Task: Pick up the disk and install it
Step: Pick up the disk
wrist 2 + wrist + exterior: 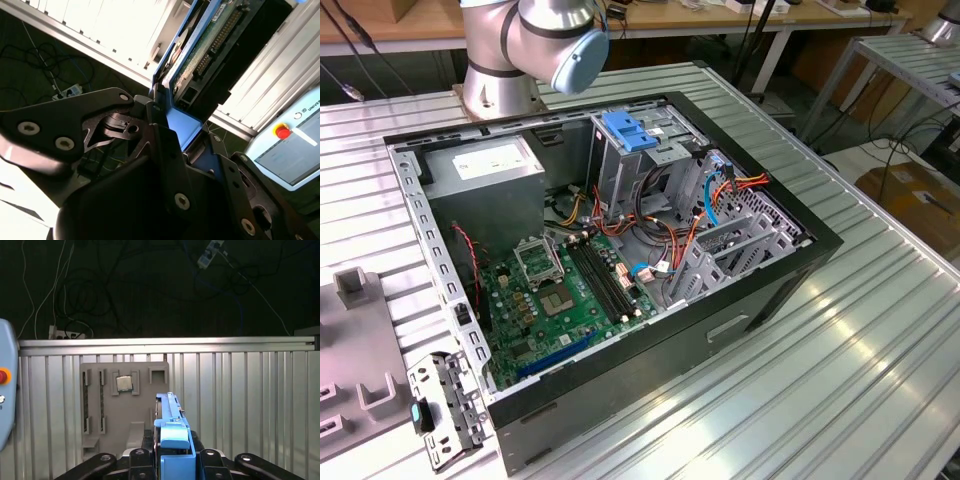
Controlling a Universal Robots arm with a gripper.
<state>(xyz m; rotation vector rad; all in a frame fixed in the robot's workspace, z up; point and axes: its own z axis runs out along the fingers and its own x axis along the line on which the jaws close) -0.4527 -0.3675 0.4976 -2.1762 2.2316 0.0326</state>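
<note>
My gripper is shut on the disk, which stands on edge between the black fingers, its blue carrier rail facing the first wrist view. In the second wrist view the disk shows its green circuit-board side and a blue rail, clamped by the gripper. The disk hangs above the ribbed metal table, just beside a grey fixture plate. In the exterior view the open computer case lies on its side, with a drive cage topped by a blue handle.
The arm's base stands behind the case. Inside are a grey power supply, a green motherboard and loose cables. The fixture plate holds a processor chip. A pendant with a red button lies close by.
</note>
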